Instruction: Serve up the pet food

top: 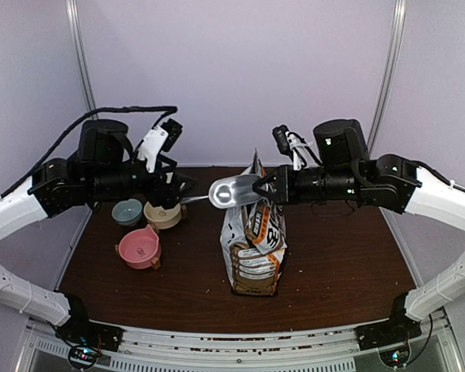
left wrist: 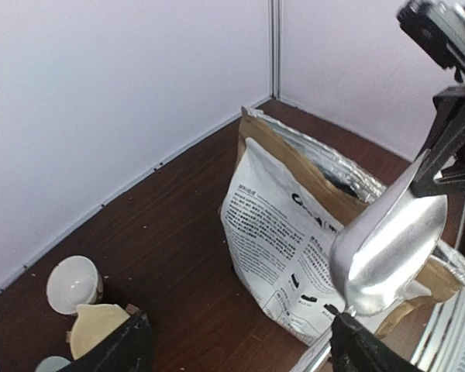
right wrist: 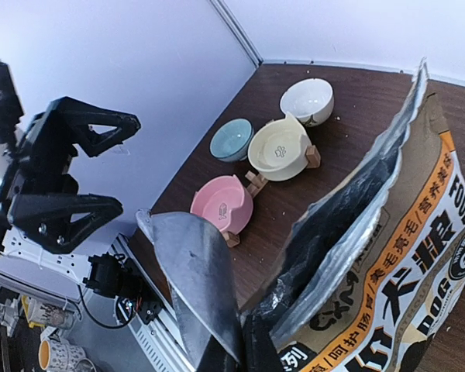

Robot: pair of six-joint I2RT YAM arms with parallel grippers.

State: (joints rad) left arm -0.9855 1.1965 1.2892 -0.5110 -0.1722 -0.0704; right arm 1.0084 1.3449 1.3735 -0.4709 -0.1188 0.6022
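Observation:
The printed foil pet food bag (top: 254, 248) stands open in the middle of the table; it also shows in the left wrist view (left wrist: 287, 232) and the right wrist view (right wrist: 403, 256). Its inside is dark, and no pet food shows. My right gripper (top: 265, 188) is shut on a silver metal scoop (top: 231, 192) and holds it empty in the air just left of the bag's mouth. The scoop also shows in both wrist views (left wrist: 387, 248) (right wrist: 194, 271). My left gripper (top: 184, 190) is open, facing the scoop from the left, above the bowls.
A pink bowl (top: 139, 248), a teal bowl (top: 127, 211) and a cream bowl (top: 163, 214) sit left of the bag. A white bowl (right wrist: 307, 99) sits behind them near the back wall. Walls close the back and sides. Small crumbs dot the table.

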